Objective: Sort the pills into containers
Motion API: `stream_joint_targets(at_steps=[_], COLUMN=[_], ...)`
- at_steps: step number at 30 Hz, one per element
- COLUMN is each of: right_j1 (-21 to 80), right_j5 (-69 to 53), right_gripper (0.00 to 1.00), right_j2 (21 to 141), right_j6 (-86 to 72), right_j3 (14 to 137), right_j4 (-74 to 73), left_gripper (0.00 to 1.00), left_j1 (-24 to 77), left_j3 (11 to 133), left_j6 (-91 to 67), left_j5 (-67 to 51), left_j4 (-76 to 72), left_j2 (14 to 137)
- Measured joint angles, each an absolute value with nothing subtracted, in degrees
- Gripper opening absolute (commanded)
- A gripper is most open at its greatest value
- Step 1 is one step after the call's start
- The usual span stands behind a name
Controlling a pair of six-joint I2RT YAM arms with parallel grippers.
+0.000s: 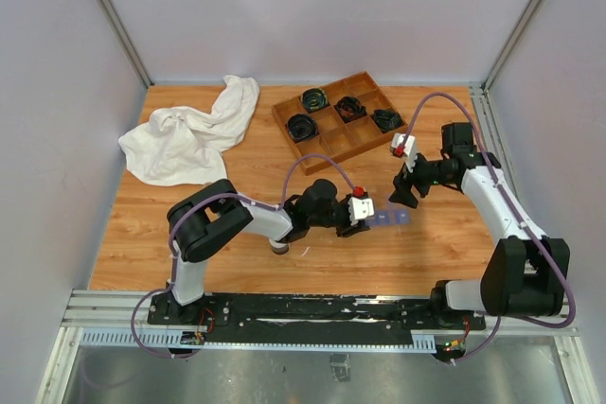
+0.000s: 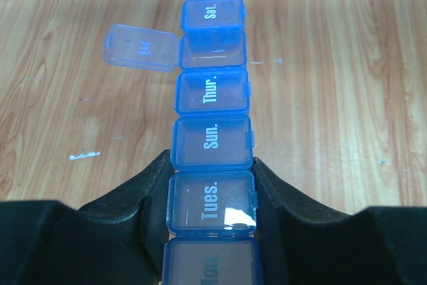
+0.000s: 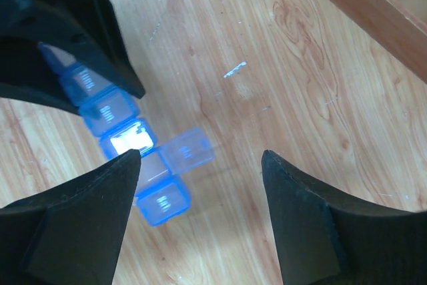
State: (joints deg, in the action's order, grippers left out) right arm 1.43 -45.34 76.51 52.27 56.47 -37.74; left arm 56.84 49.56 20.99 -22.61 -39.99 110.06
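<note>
Your left fingers point(image 2: 127, 205) clamp narrowly on a narrow blue plastic pill-organizer strip point(image 2: 212, 139), one finger on each long side at the "Tues." compartment. From them the strip runs toward 3 o'clock in the top view, over the light wooden desk point(image 1: 142, 234). One clear blue lid point(image 2: 141, 46), on the second compartment from the far end, stands open toward 9 o'clock in the left wrist view. Your right fingers point(image 3: 80, 225) are spread wide and empty above that far end, with the open lid between them.
</note>
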Motion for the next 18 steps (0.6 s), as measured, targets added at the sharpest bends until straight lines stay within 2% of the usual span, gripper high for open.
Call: stream_joint_targets(at_steps=[5,9,16,18], right_j1=[-1.1,-3.1,-5.3,-6.0], right_j5=[-47.9,-49.6,-50.0,-50.0], right_gripper=[0.75,0.75,0.75,0.75], right_j2=[75.8,75.5,75.2,75.2], right_j6=[52.4,52.6,52.7,52.8], right_j3=[55.4,55.3,55.3,55.3], right_j4=[-39.2,-40.5,-41.6,-42.1], left_gripper=[0.23,0.32,0.62,0.68], left_j1=[55.6,55.6,55.6,55.6], left_j3=[51.2,52.1,52.7,52.7], left_j6=[19.4,18.8,18.5,18.5], left_j5=[-22.7,-22.5,-21.6,-21.7], left_j4=[-38.5,-37.3,-36.9,-36.8], left_j2=[111.5,112.3,112.7,112.7])
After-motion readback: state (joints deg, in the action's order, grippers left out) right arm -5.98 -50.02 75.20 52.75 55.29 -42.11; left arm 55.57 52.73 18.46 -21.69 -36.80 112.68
